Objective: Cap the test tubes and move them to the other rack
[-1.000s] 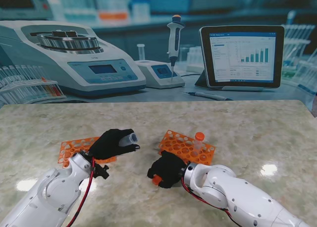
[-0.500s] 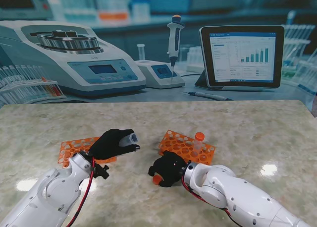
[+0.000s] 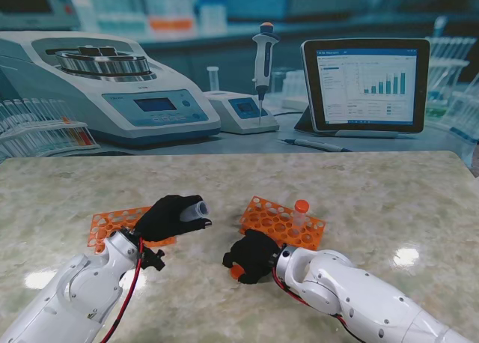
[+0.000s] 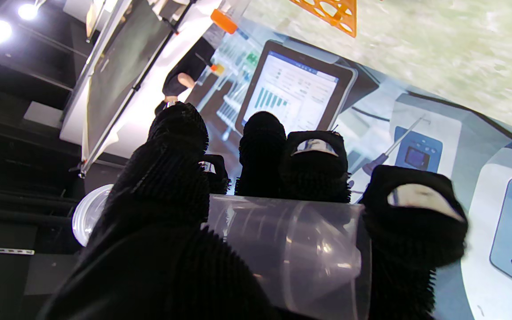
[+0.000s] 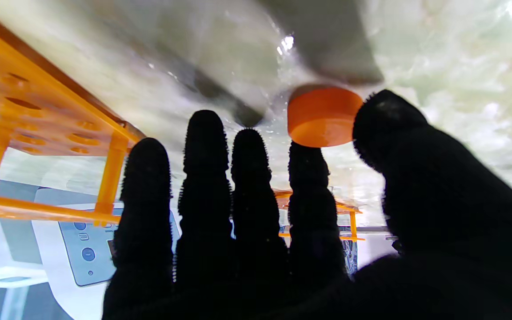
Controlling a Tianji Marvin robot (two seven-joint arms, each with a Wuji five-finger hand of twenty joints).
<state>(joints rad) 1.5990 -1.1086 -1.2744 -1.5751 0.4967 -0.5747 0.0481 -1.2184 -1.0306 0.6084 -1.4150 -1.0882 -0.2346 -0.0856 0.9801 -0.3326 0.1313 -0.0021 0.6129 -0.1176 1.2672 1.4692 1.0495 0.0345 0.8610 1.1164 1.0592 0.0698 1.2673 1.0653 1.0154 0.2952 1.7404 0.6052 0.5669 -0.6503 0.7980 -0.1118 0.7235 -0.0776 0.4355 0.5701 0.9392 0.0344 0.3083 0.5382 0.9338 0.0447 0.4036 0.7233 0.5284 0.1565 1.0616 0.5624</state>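
**Cap pickup in progress, tube waiting uncapped in the left hand**

- Nearest me: right hand [image 3: 253, 257] is reaching down at the table just in front of the right rack [image 3: 283, 222], working an orange cap [image 5: 323, 116]. In the right wrist view the cap is sitting on the marble between the thumb and the nearest fingertip, both at its sides. Looks like a pinch forming; I can't tell whether it's actually gripped or just bracketed.
- Left hand [image 3: 171, 217] is holding a clear test tube [image 4: 282, 249] roughly level, fingers wrapped round it, open mouth pointing toward the right hand. No cap on it.
- Behind that hand, the left rack [image 3: 112, 225] is lying flat on the table; its holes look empty from here.
- Right rack is carrying one upright tube, capped in orange [image 3: 301, 207].
- Farthest: printed lab backdrop [image 3: 224, 66].

Step, as I read it: fetching the cap for the held tube. Next move needs a firm pinch on the cap's sides, a lift clear of the marble, then aligning it square with the tube mouth before pressing on. Cap is small and low, so slipping out of the pinch is the risk.
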